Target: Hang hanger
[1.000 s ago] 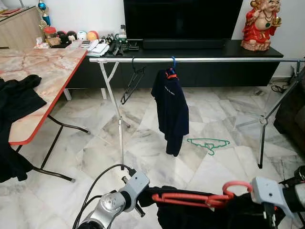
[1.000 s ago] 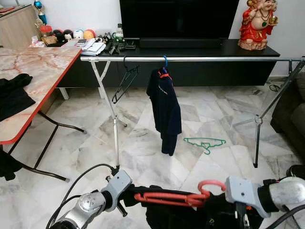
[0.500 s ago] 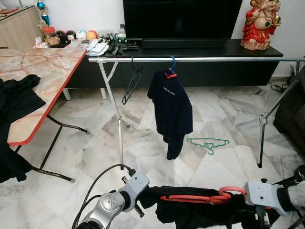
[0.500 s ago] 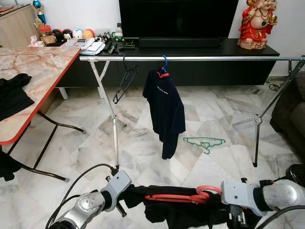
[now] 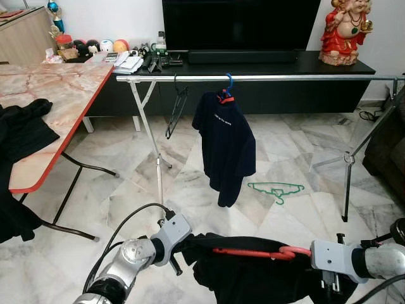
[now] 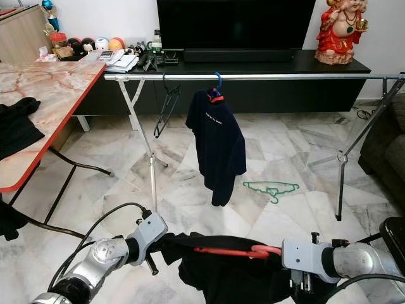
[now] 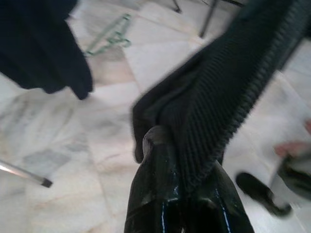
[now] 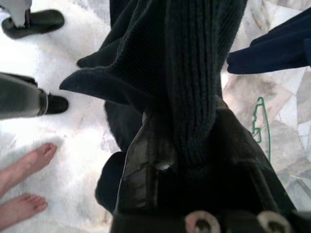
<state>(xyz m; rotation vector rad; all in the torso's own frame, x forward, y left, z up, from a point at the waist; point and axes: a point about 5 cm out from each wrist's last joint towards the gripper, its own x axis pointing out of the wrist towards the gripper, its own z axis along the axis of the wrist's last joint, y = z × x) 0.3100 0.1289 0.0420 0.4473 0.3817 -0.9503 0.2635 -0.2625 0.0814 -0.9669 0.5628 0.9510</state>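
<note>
Currently red hanger (image 5: 253, 253) with black knit garment (image 5: 253, 278) was held low between left hand (image 7: 182, 194) and right hand (image 8: 189, 160), both pinched on cloth, well short of rail (image 5: 266, 78). Risk judged: garment sliding off hanger during lift, since cloth, not hanger, was gripped.

Bare rail (image 5: 316, 78) right of navy shirt (image 5: 226, 145); black hanger (image 5: 176, 111) at its left.

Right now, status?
Left gripper and right gripper shut on dark garment, red hanger inside. Rail ahead, unreached.
</note>
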